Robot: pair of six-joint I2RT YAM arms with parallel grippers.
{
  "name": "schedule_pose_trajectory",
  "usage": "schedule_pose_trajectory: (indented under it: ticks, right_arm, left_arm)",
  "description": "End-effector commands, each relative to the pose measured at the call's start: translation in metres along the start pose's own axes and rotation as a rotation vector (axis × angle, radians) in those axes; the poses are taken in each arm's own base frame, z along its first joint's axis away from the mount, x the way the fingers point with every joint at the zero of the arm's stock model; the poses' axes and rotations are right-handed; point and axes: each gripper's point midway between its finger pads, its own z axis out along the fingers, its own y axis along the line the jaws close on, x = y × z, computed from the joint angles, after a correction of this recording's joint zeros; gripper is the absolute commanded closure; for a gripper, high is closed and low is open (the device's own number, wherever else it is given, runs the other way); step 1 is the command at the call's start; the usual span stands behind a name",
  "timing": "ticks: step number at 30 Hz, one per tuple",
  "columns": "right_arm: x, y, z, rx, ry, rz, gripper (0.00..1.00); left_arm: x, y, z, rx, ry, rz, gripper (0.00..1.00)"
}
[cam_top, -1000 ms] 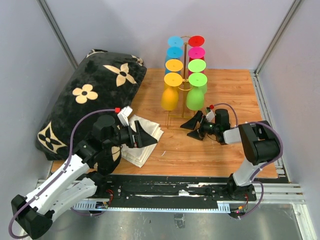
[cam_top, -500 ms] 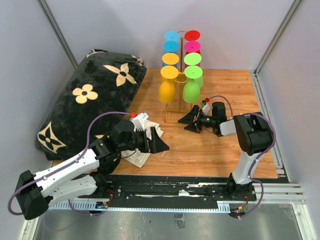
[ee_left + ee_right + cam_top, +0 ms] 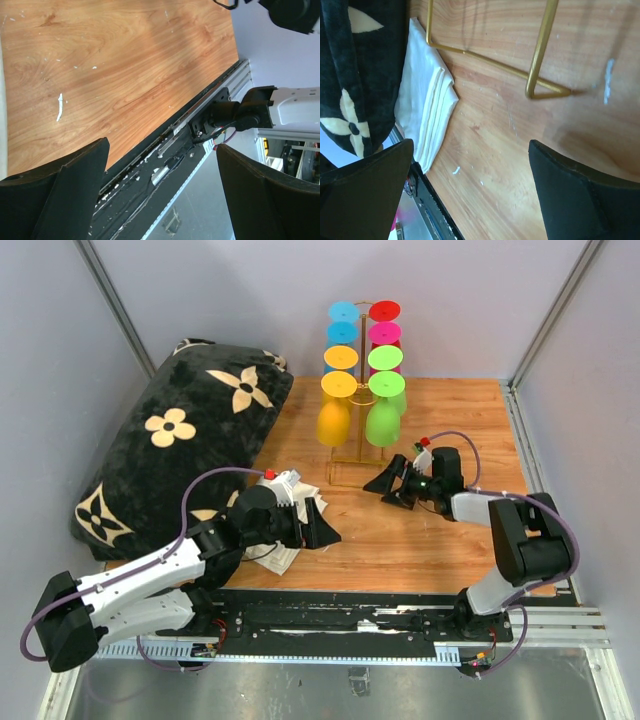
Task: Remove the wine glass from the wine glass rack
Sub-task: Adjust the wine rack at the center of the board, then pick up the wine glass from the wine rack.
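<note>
Swinging rightward off the folded white cloth point(image 3: 277, 557) over the past second, the left gripper point(image 3: 328, 533) hung well above the near part of the light-brown wooden tabletop point(image 3: 440, 545), its black fingers point(image 3: 75, 190) spread wide with nothing between them. Its wrist camera looked across bare wood to the black mounting rail point(image 3: 330, 615) at the table's near edge. The cloth lay partly under the left arm, beside the near corner of a black plush pillow with cream flower motifs point(image 3: 170, 450). Farther in and to the right, the right gripper point(image 3: 386, 488) had drawn slightly back toward its own side and sat low over the wood. It pointed left at the foot of the gold wire wine glass rack point(image 3: 347, 462), jaws fully parted and empty. From that wrist, a corner of the rack's rectangular base point(image 3: 540, 55) showed just beyond the open fingertips, apart from them. The rack itself had slid a little toward the far wall and stood upright near the table's far centre. Eight bright plastic wine glasses point(image 3: 341, 384) hung in two columns on either side of its central pole, none taken off. One yellow wine glass point(image 3: 333, 423) and one green wine glass point(image 3: 382, 423) hung lowest and nearest the grippers. Pale grey walls point(image 3: 460, 300) closed the scene behind.
</note>
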Motion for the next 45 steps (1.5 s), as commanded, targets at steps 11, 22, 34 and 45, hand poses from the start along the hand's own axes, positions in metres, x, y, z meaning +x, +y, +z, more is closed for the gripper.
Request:
schedule_pose_trajectory:
  ticks: [11,22,34,45]
  right_arm:
    - [-0.002,-0.032,-0.116,0.460,-0.300,0.046,0.02]
    - [-0.081,0.097,-0.230,0.482,-0.670,-0.300,0.01]
    - [-0.137,0.224,-0.207,0.096,-0.548,-0.295,0.11]
    - [-0.155,0.243,-0.180,-0.069,-0.488,-0.180,0.27]
  left_arm:
    - [0.006,0.035,0.042,-0.193,0.006,0.082,0.08]
    - [0.019,0.096,0.075,-0.454,0.060,0.147,0.07]
    - [0.005,0.048,0.066,-0.276,0.032,0.125,0.01]
    - [-0.012,0.023,0.045,-0.211,-0.039,0.095,0.00]
